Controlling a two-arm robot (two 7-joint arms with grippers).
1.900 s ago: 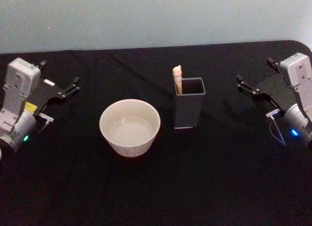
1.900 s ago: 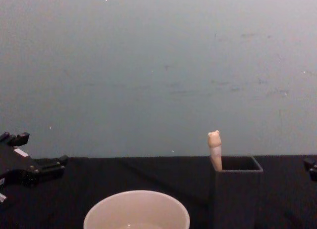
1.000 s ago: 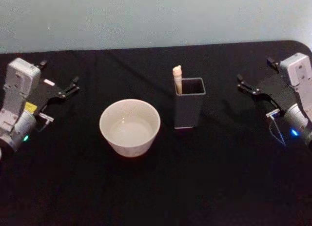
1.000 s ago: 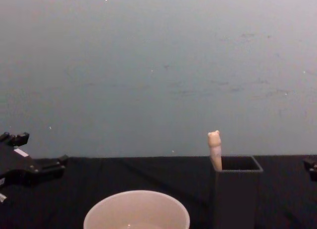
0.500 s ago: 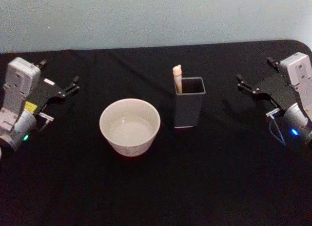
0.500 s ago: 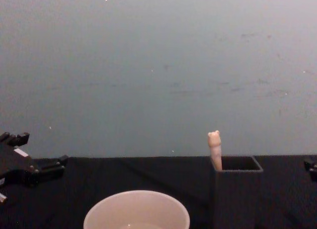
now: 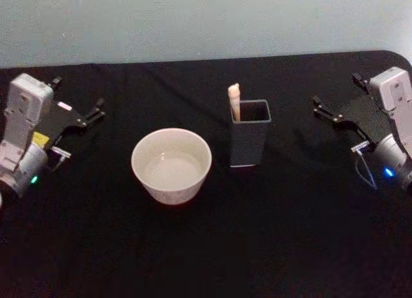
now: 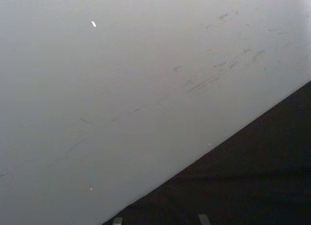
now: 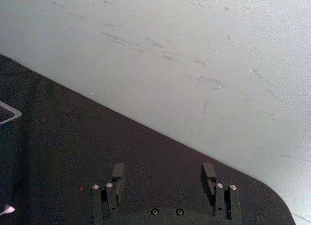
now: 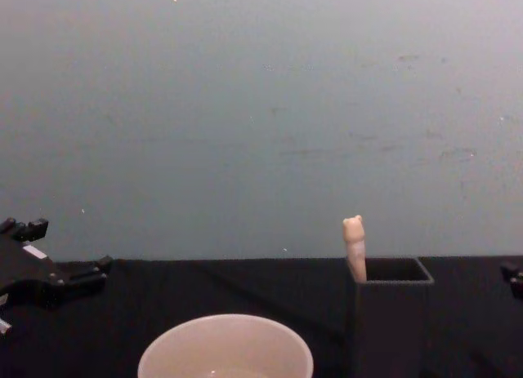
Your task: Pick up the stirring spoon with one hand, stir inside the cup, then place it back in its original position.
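The stirring spoon (image 7: 234, 101) stands in the dark grey square holder (image 7: 249, 143) at the table's middle, its beige bear-topped handle (image 10: 354, 246) poking out above the holder's (image 10: 391, 321) rim; its bowl is hidden inside. The cream-white cup (image 7: 171, 165) sits just left of the holder, and its rim (image 10: 225, 345) shows low in the chest view. My left gripper (image 7: 77, 98) rests open at the far left, well away from the cup. At the far right my right gripper (image 7: 337, 98) is open and empty, its fingers (image 9: 117, 175) spread wide in the right wrist view.
A black cloth covers the table (image 7: 257, 246), which ends at a pale grey-blue wall (image 7: 193, 21) behind. The table's rounded far right corner (image 7: 394, 55) lies just behind my right arm.
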